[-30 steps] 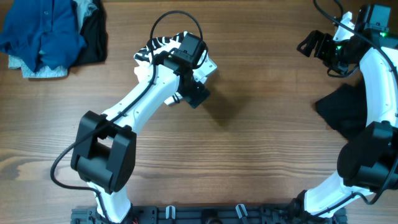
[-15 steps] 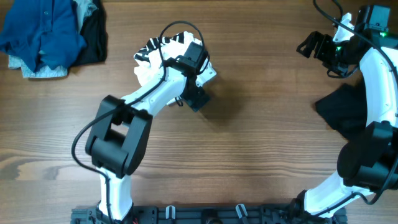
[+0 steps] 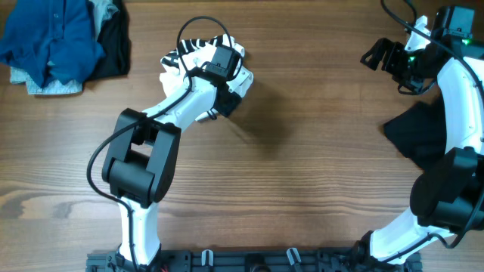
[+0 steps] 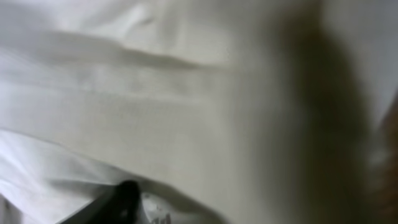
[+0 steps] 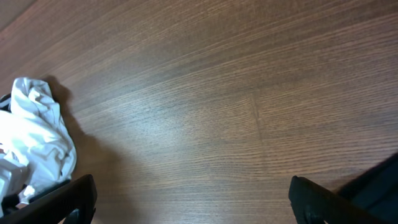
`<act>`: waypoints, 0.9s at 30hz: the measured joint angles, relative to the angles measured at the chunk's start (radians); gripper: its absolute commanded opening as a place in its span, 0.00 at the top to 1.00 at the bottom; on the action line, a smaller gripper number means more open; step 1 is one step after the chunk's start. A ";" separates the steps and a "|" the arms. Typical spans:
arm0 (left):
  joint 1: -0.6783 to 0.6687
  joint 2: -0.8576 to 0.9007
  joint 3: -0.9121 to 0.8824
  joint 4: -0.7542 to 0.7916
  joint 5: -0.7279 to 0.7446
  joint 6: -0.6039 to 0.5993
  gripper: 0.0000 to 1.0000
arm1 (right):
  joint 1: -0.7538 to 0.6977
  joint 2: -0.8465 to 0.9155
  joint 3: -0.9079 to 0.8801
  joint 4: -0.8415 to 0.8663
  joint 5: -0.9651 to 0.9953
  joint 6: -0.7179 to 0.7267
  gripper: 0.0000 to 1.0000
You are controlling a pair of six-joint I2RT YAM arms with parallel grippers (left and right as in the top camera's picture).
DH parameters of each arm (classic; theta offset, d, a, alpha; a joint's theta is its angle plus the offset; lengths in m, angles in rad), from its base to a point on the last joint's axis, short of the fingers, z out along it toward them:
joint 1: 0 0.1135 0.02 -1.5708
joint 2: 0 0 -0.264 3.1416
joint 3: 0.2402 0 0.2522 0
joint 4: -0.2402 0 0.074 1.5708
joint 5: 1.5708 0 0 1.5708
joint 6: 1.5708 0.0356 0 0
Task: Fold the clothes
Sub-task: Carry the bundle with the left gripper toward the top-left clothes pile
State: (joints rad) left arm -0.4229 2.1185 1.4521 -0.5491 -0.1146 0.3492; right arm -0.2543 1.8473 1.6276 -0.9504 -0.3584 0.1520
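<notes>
The left gripper [image 3: 225, 85] is pressed down into a white cloth with black stripes [image 3: 189, 54]. In the left wrist view this cloth fills the whole picture. It is blurry and very close. Only one small dark bit [image 4: 123, 194] shows at the bottom edge. I cannot tell if the jaws are spread or pressed together, or if they are pinching the cloth.

The striped cloth lies in a bunch on the far side of the wooden table [image 3: 302, 181], a bit left of the middle. The white left arm [image 3: 170, 113] reaches up to it from the near edge, and a black cable [image 3: 198, 23] loops over the cloth.

The right gripper [image 5: 193, 208] has its jaws spread wide. One dark fingertip [image 5: 65, 199] shows at the bottom left of the right wrist view, and the other one shows at the bottom right. Nothing is between them but bare wood. This gripper sits over the far right part of the table, well apart from the striped cloth. In its view the white cloth shows at the left edge.

A black cloth [image 3: 412, 132] lies on the right side of the table, partly under the right arm [image 3: 461, 98].

In the far left corner there is a pile of clothes. A blue shirt [image 3: 53, 34] is on top. A dark piece [image 3: 117, 45] sticks out on its right side, and a light piece [image 3: 47, 85] peeks out at its near edge.
</notes>
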 measured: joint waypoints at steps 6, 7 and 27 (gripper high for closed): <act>0.003 0.011 0.000 0.054 -0.037 0.004 0.96 | 0.000 0.000 0.000 0.001 0.000 0.000 0.00; 0.003 0.012 0.000 0.060 -0.039 0.004 0.96 | 0.000 0.000 0.000 0.000 0.000 0.000 0.00; 0.118 -0.289 0.120 0.210 -0.256 -0.131 0.96 | 0.000 0.000 0.000 -0.008 0.000 0.000 0.01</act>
State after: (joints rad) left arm -0.3050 1.8297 1.5723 -0.3393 -0.3706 0.2180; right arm -0.2543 1.8473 1.6276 -0.9585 -0.3584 0.1520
